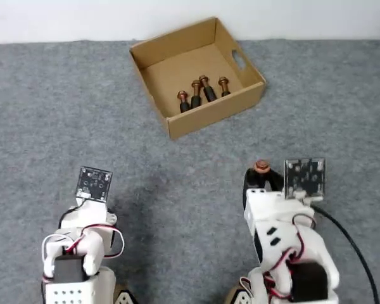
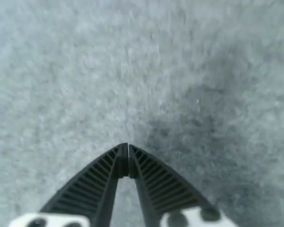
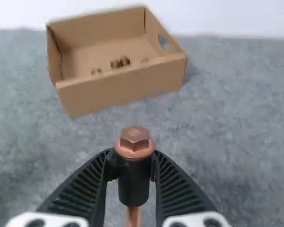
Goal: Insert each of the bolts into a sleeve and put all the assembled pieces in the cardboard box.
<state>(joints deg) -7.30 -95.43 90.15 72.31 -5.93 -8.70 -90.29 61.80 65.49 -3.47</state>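
Observation:
My right gripper is shut on an assembled piece, a copper bolt with a hex head seated in a black sleeve, held upright above the grey carpet. From above, its bolt head shows at the right arm's front, well short of the cardboard box. Several assembled pieces lie in a row inside the box, whose front wall faces the right wrist camera. My left gripper is shut with nothing between its fingers, low over bare carpet at the table's near left.
Grey carpet covers the whole table. A white wall runs behind the box. The box has a hand-hole in its right wall. Open carpet lies between both arms and the box.

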